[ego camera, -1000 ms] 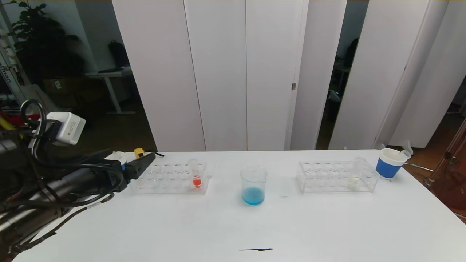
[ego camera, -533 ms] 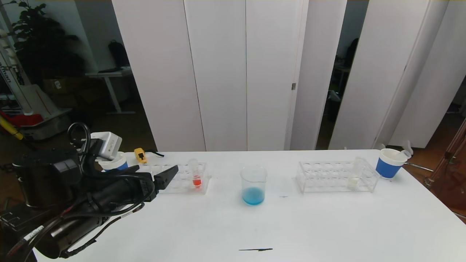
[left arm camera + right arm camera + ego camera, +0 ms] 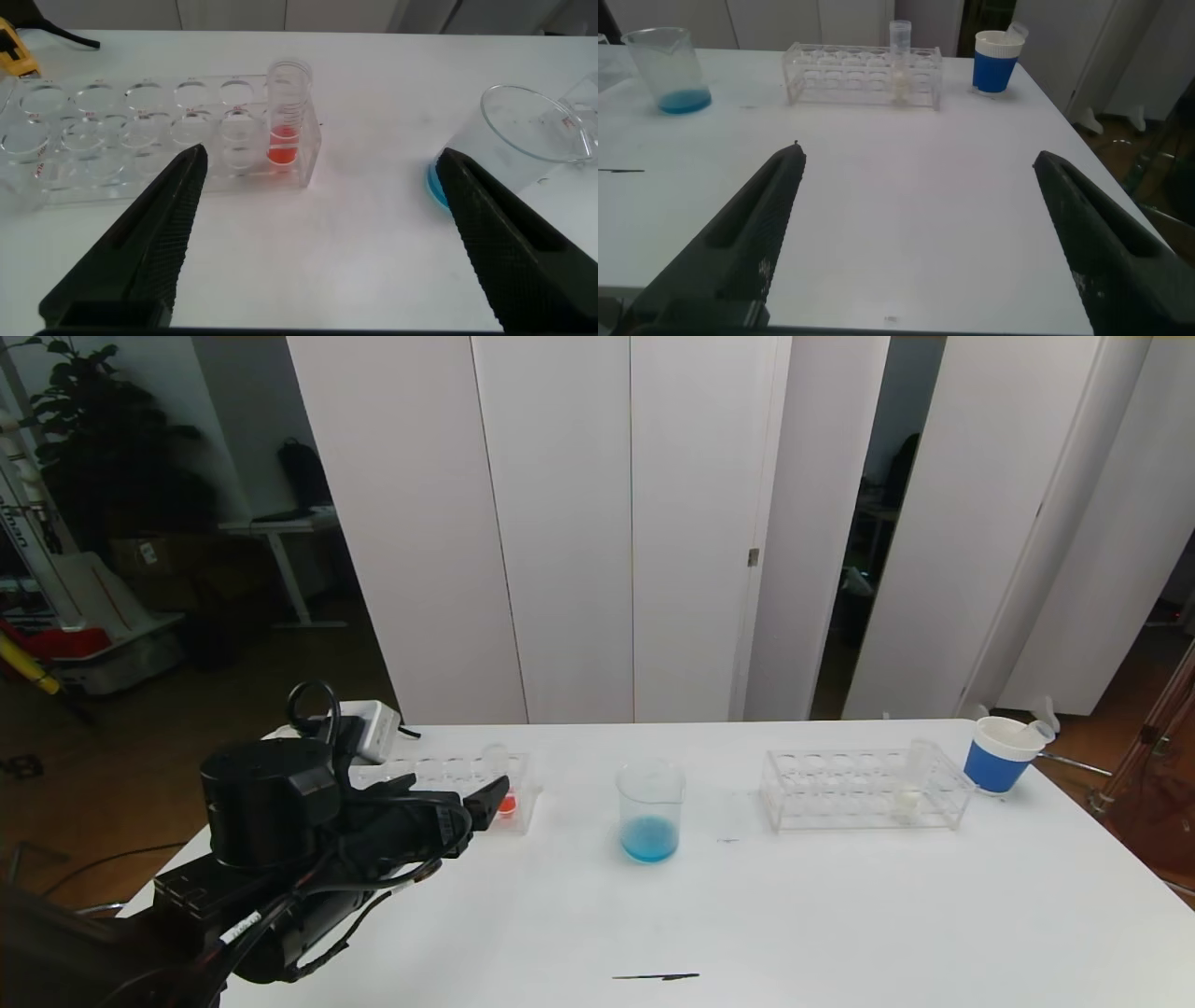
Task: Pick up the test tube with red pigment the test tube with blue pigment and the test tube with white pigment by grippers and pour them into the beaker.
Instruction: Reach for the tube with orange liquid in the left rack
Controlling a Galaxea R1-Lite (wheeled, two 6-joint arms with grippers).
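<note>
- Left gripper (image 3: 318, 233), jaws spread, empty, just short of red-liquid tube (image 3: 286, 126) in its rack (image 3: 140, 140).
- Right gripper (image 3: 915, 233), jaws spread, above counter (image 3: 906, 187).

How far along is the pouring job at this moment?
Done: the beaker already holds blue liquid. In hand: the left hand, open and empty, points at the red tube standing in its rack. Left: red and the white tube, standing in the other rack. The right hand is open, away from it.
</note>
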